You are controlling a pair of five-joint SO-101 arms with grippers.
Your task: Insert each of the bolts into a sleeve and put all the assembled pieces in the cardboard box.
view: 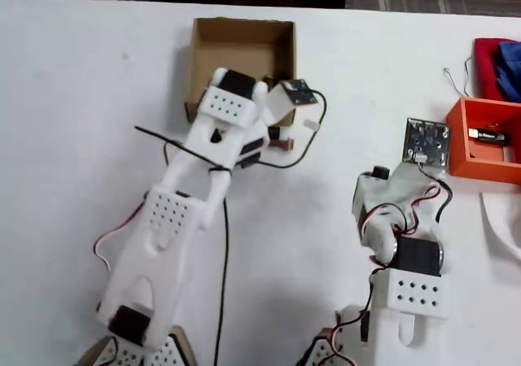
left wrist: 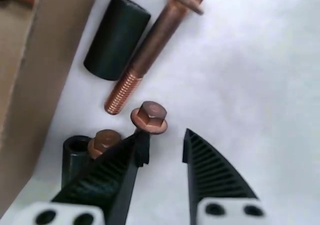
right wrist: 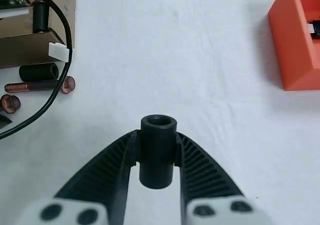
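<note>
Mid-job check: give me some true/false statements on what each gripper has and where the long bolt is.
1. The right gripper is shut on a sleeve. True.
2. That sleeve has a bolt in it. False: its bore is empty.
3. The left gripper is open. True.
4. The long bolt lies in the box. False: it lies on the table outside the box, beside a loose sleeve.

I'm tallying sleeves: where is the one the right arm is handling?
In the right wrist view the black sleeve stands upright, clamped in the right gripper over the table, between the orange box and the cardboard box.
</note>
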